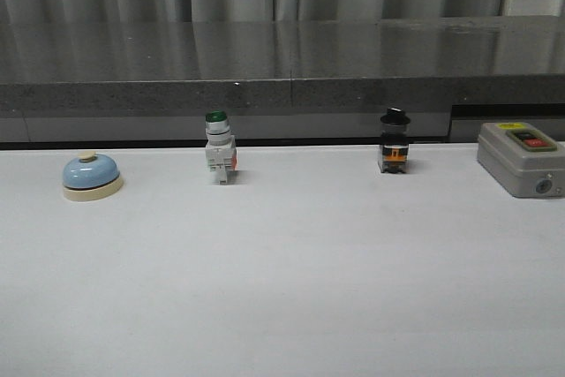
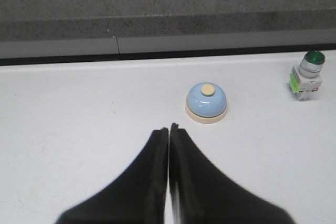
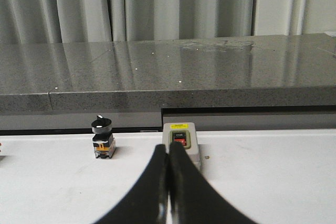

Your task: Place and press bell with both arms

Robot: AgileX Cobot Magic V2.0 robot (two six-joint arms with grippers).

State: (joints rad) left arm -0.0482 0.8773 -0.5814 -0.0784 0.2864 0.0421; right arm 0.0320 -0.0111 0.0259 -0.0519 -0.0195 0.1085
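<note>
Glossy bell (image 1: 91, 174), matt white table (image 1: 282, 289)

The right gripper (image 3: 168, 153) has its two black fingers pressed together with nothing between them, above a white table (image 3: 273, 182). Directly beyond the fingertips, partly hidden by them, stands a grey switch box (image 3: 181, 140) bearing a yellow label, a black button and a red button. A black-capped switch (image 3: 102, 138) with an orange band stands on the table off to one side of the gripper, and a grey stone ledge (image 3: 168, 77) backed by pale curtains (image 3: 157, 6) lies farther beyond.
</note>
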